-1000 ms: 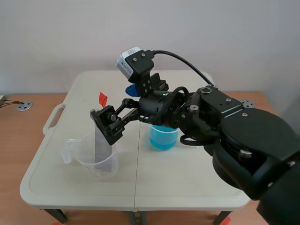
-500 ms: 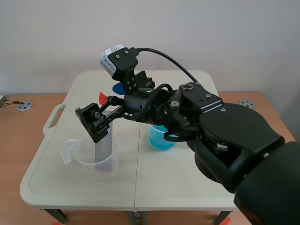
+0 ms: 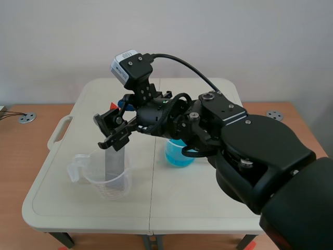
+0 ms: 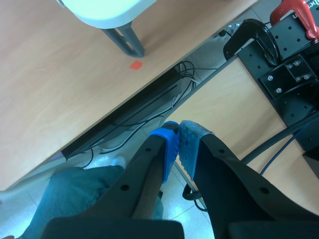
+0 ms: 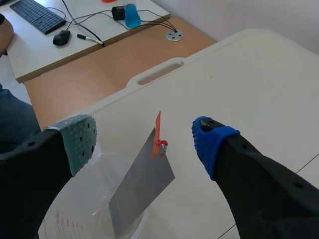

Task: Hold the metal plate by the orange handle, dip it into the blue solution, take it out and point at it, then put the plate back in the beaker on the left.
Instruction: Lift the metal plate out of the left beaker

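Soft, even light fills the room, bright on the pale tabletop (image 3: 208, 203); shadows lie faint and diffuse, and the metal plate (image 5: 142, 184) gives a dull grey sheen

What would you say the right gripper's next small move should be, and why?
Probably ease the right gripper forward and down until it straddles the orange handle, then shut. It is open, the handle sits just ahead of it, ungripped, and the plate stands in the beaker.
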`<state>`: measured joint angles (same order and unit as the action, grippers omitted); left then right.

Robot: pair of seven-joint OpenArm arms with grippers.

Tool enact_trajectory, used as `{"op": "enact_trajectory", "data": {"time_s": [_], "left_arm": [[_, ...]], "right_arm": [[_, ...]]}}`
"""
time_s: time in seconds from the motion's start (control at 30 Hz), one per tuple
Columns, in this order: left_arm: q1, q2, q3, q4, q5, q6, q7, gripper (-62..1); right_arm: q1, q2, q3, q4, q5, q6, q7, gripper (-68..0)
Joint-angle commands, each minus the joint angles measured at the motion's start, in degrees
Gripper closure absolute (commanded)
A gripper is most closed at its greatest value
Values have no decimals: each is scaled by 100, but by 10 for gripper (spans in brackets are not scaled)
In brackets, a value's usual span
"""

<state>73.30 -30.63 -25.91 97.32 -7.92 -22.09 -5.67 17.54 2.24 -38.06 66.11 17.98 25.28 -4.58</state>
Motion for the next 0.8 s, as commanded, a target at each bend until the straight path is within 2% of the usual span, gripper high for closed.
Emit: {"op": "enact_trajectory", "data": {"time_s": [0.0, 0.3, 0.47, 0.53, 0.77], "left_arm": [[-13, 28, 17, 13, -33, -11, -57, -16], [-13, 28, 17, 13, -33, -11, -57, -16], [-13, 28, 17, 13, -33, -11, -55, -16], [-13, 28, 17, 13, -33, -11, -55, -16], [-13, 28, 17, 13, -35, -13, -55, -16]], "right_arm": [[129, -37, -26, 72, 42, 11, 72, -319], [129, -35, -26, 72, 44, 758, 63, -122], [118, -35, -26, 72, 44, 785, 63, -57], [118, -33, -26, 72, 42, 896, 63, -18], [118, -33, -26, 72, 44, 1521, 129, -13]]}}
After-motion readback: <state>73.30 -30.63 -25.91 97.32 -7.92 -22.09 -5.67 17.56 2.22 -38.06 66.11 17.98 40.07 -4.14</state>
